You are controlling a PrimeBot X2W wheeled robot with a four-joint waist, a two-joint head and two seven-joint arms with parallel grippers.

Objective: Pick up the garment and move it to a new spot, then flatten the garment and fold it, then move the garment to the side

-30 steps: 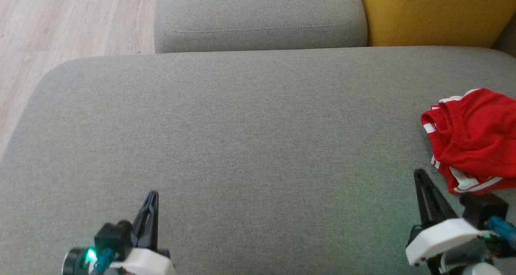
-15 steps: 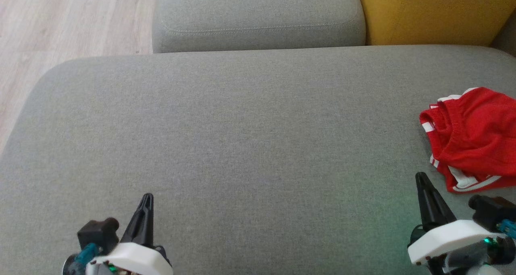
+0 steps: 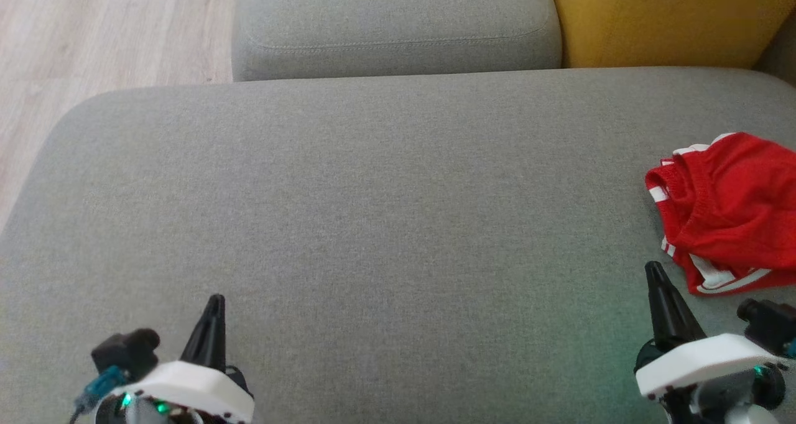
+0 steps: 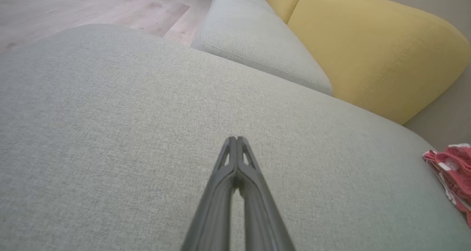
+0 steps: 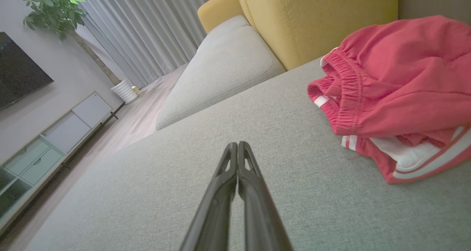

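The garment (image 3: pixel 731 209) is a pair of red shorts with white stripes, lying folded at the right edge of the grey sofa seat (image 3: pixel 373 212). The shorts also show in the right wrist view (image 5: pixel 397 92) and at the far right of the left wrist view (image 4: pixel 454 170). My right gripper (image 3: pixel 653 267) hovers just left of and nearer than the shorts, shut and empty, fingers pressed together (image 5: pixel 237 145). My left gripper (image 3: pixel 215 299) sits at the lower left over bare seat, shut and empty (image 4: pixel 234 138).
A second grey cushion (image 3: pixel 398 26) and a yellow backrest (image 3: pixel 665 20) lie beyond the seat. Wooden floor (image 3: pixel 93 32) runs along the left. A plant (image 5: pixel 51 11), curtains and a low cabinet (image 5: pixel 55 133) stand farther off in the right wrist view.
The left arm has shifted slightly left. The right gripper has closed. The shorts lie where they were.
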